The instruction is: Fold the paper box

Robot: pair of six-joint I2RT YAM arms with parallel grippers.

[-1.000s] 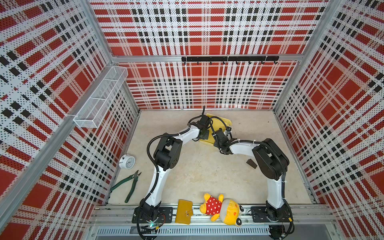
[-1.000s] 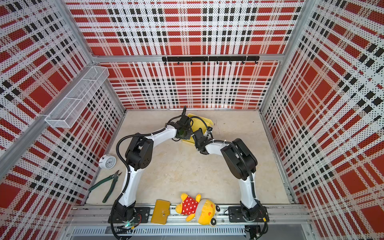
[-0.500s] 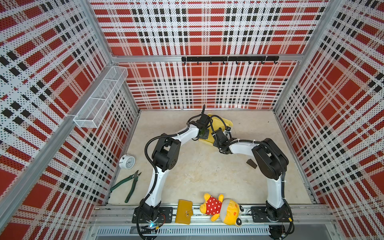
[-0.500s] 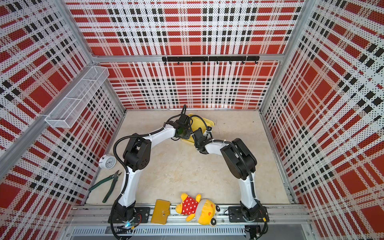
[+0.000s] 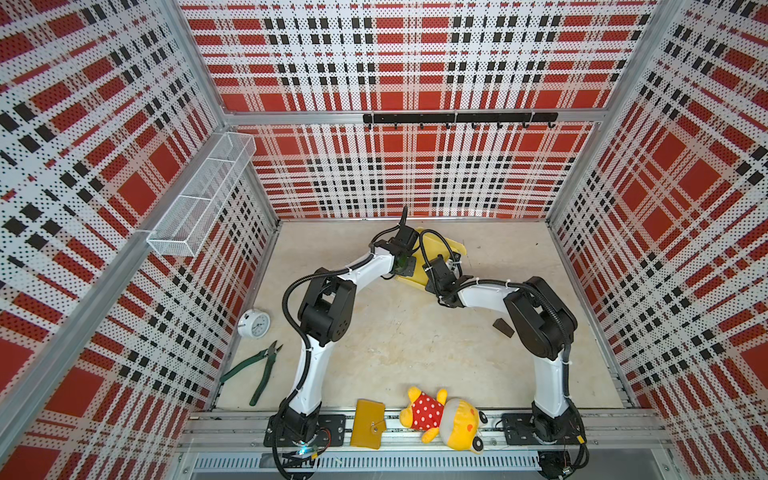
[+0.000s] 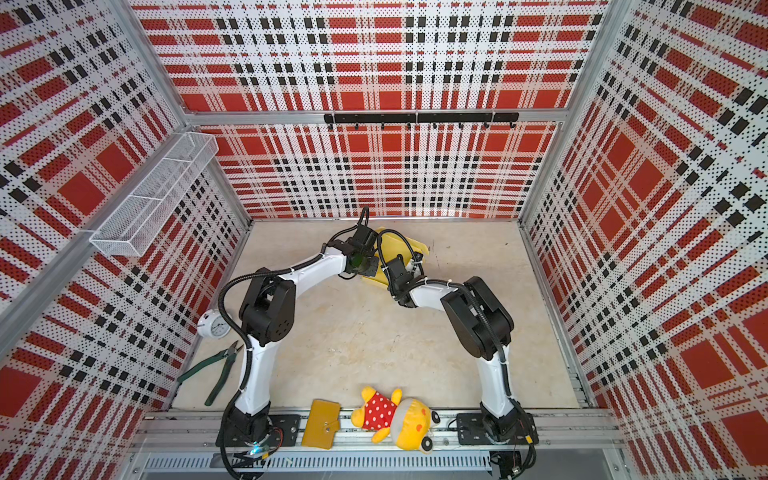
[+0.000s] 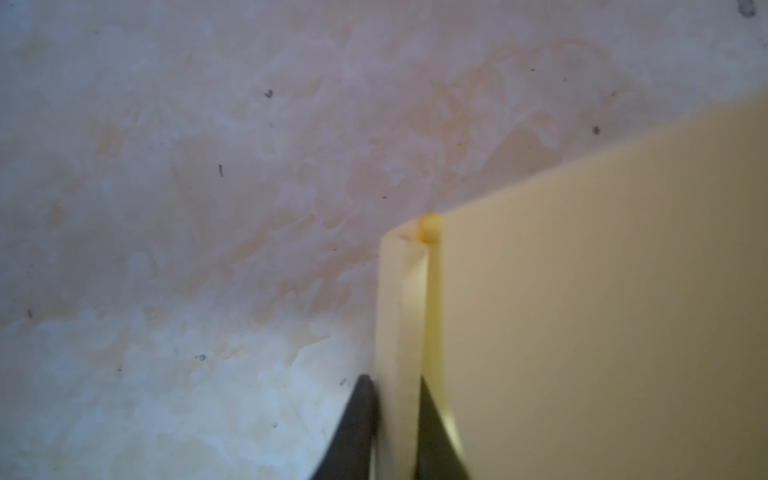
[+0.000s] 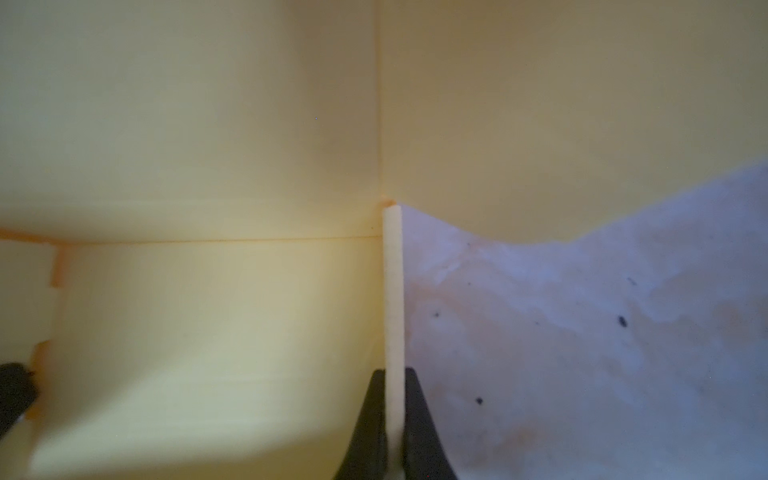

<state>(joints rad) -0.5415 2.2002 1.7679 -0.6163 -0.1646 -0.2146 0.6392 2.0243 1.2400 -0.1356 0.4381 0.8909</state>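
While plaid walls [image 5: 415, 62] enclose the mottled table [image 5: 415, 353], 2 grippers [image 7: 395, 386] [image 8: 393, 376] clamp the paper box [image 8: 187, 124].

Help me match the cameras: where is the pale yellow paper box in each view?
Top view: paper box at the table's far middle, where both arms meet.
Top view: paper box, same far-middle spot.
Left wrist: close up, a folded flap in the left hand.
Right wrist: fills most of the picture, a thin edge in the right hand.
Shared landmark: the mottled beige table.
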